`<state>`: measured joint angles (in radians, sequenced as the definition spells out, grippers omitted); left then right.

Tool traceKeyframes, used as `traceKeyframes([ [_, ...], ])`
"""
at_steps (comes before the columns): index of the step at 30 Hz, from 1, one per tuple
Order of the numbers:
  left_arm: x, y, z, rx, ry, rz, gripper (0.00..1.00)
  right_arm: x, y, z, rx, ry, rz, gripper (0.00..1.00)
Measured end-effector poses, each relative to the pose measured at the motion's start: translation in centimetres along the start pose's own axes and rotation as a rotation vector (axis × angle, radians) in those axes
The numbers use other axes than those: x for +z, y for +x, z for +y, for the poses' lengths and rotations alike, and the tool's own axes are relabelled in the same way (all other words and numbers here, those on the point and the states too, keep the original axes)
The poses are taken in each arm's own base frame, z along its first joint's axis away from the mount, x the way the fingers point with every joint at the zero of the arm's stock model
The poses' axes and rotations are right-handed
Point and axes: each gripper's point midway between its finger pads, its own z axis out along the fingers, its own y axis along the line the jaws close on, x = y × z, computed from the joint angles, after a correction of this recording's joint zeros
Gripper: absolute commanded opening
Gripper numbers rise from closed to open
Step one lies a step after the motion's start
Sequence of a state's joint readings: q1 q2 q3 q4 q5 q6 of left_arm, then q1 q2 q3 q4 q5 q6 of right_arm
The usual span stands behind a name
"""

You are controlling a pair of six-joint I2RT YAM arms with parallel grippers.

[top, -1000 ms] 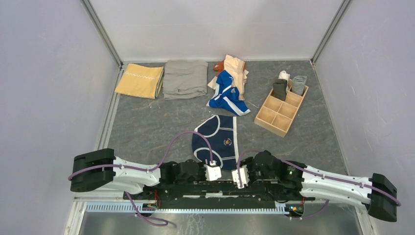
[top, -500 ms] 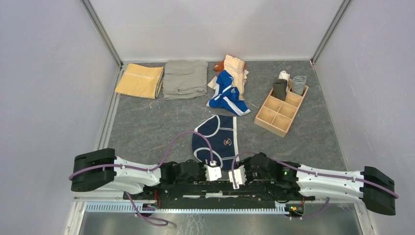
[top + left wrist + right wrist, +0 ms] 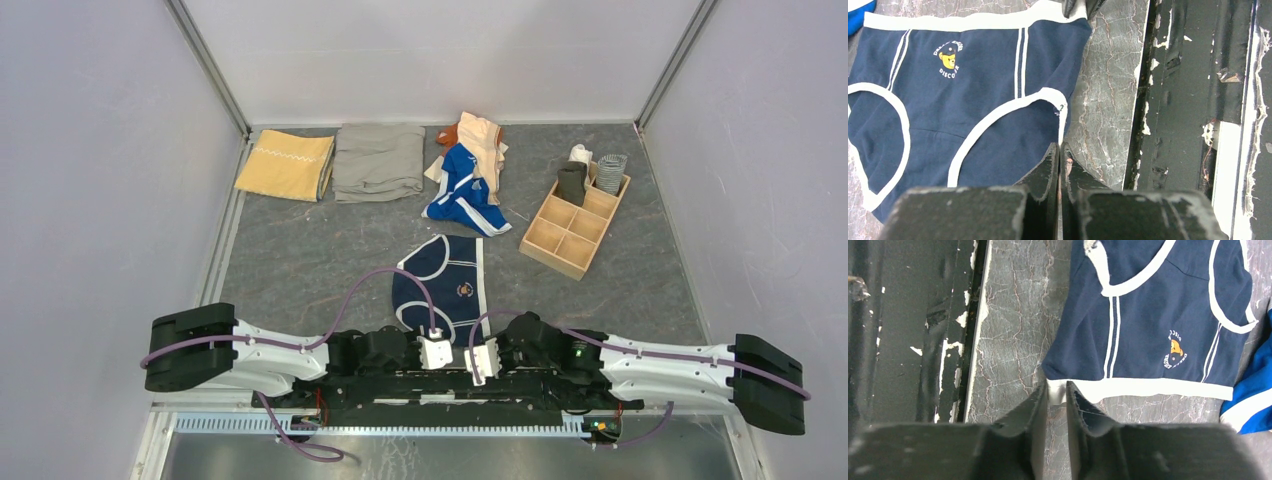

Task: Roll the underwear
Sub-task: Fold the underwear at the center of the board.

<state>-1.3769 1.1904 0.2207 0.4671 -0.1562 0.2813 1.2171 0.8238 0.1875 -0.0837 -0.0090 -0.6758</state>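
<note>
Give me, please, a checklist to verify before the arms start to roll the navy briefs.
1. Navy briefs lie flat and spread: ok.
2. Right gripper stands astride the waistband corner: ok.
3. Right fingers closed on the cloth: not ok, a gap shows between them.
4. Left gripper holds the leg trim: cannot tell; its fingers are shut beside the trim.
5. Bright blue piece apart from the briefs: cannot tell; it lies close to the waistband.
6. Wooden organiser has empty compartments: ok.
</note>
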Motion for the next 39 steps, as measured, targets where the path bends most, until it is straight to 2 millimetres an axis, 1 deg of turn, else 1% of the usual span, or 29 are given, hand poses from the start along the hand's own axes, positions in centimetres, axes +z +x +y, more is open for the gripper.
traceKeyframes([
  [4, -0.1, -0.2, 0.3, -0.002, -0.014, -0.009, 0.02, 0.0, 0.4, 0.2, 0.006, -0.006, 0.019, 0.01],
  [5, -0.1, -0.3, 0.4, -0.003, -0.02, -0.011, 0.02, 0.0, 0.5, 0.2, 0.008, -0.007, 0.022, 0.0],
  [10, -0.5, -0.7, 0.7, -0.02, -0.039, -0.035, 0.02, -0.3, 0.4, 0.2, 0.017, -0.021, 0.038, 0.0],
  [13, -0.8, -1.5, 0.9, -0.058, -0.046, -0.062, 0.02, -0.7, -0.2, 0.0, 0.023, -0.029, 0.033, 0.0],
  [18, -1.3, -1.9, 0.7, -0.109, -0.03, -0.039, 0.02, -1.5, -2.0, -0.2, 0.032, -0.068, -0.018, 0.0],
  [21, -1.3, -2.9, 0.3, -0.155, -0.001, -0.024, 0.02, -1.9, -3.5, 0.0, 0.03, -0.107, -0.059, 0.0],
  [25, -1.4, -3.7, -0.2, -0.227, 0.03, -0.008, 0.02, -2.4, -5.1, 0.2, 0.037, -0.178, -0.082, 0.0],
  [28, -1.6, -3.3, -0.7, -0.285, 0.039, 0.02, 0.02, -2.9, -6.6, 0.2, 0.044, -0.218, -0.119, 0.0],
  [31, -2.0, -2.7, -0.9, -0.328, 0.035, 0.05, 0.02, -3.4, -7.1, 0.4, 0.046, -0.246, -0.134, 0.0],
  [34, -2.5, -2.9, -0.3, -0.36, -0.001, 0.056, 0.02, -3.7, -7.2, 0.5, 0.046, -0.26, -0.127, 0.0],
  [39, -2.9, -3.8, 1.9, -0.398, -0.115, 0.037, 0.02, -3.8, -6.5, 0.4, 0.043, -0.255, -0.087, 0.0],
])
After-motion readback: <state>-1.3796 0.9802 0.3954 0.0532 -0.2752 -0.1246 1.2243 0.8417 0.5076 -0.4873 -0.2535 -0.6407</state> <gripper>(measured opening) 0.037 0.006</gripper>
